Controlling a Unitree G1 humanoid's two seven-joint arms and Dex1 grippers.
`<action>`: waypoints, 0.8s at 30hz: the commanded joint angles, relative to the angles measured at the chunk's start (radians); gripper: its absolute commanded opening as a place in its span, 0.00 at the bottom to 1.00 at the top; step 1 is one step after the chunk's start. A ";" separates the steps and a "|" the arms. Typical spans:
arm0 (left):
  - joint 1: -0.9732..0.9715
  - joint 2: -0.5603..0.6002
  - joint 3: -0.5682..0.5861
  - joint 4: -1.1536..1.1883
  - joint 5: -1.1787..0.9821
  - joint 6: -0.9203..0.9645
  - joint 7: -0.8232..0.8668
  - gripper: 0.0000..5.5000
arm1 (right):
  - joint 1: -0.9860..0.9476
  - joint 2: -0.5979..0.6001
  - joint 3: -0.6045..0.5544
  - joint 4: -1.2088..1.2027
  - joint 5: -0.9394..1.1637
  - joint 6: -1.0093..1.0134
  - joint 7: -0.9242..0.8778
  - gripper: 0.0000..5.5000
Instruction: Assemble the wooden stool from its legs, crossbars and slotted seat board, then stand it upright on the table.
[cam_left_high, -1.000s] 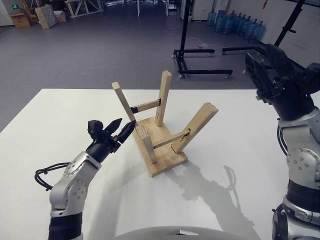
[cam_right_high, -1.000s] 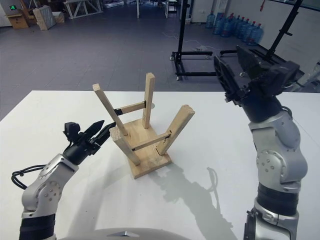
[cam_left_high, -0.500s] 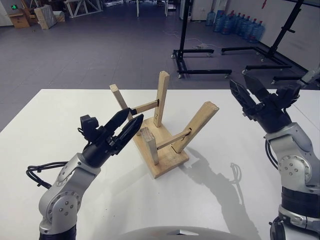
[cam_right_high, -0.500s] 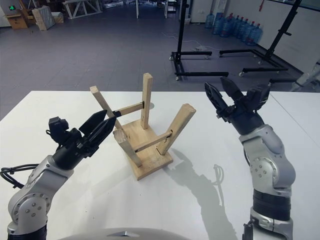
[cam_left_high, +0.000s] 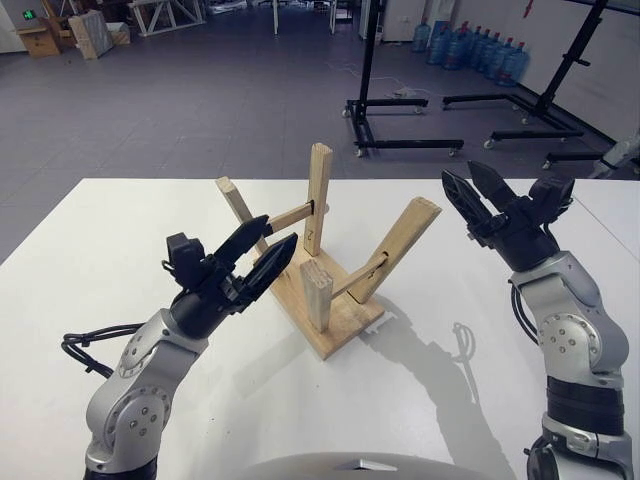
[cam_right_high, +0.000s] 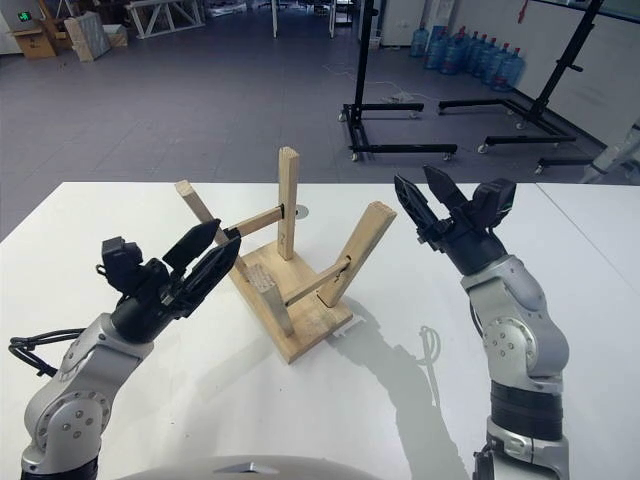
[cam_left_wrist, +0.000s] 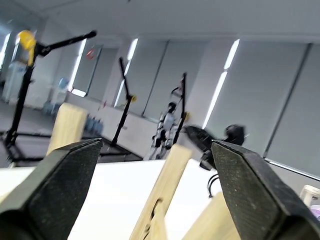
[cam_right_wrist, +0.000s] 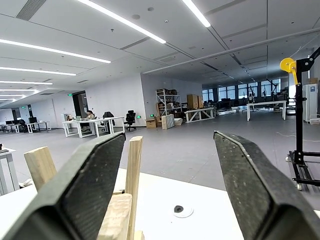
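Note:
The wooden stool lies upside down on the white table, its seat board flat and its legs pointing up. The tall back leg stands straight. The right leg and the back-left leg lean outward, and crossbars join them. My left gripper is open at the stool's left side, its fingers close to the front leg; whether they touch, I cannot tell. My right gripper hangs open to the right of the stool, above the table, holding nothing.
A small round grommet sits in the table behind the stool. Black wheeled stands and water bottles are on the floor beyond the far edge. Bare table surface lies on both sides of the stool.
My right arm came down from high at the right and closed in on the stool. My left gripper rose and drew back toward me. The stool turned slightly on the table.

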 joint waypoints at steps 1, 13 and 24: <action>0.023 0.014 -0.038 -0.031 0.014 -0.017 -0.024 0.72 | -0.015 -0.007 -0.007 0.017 0.000 0.019 0.004 0.60; 0.021 -0.002 -0.165 0.120 0.138 -0.020 -0.019 0.72 | -0.067 -0.025 0.015 0.066 -0.011 0.043 0.059 0.60; -0.025 -0.002 -0.166 0.120 0.126 0.002 0.001 0.72 | -0.246 -0.120 -0.030 0.378 -0.122 -0.075 0.164 0.60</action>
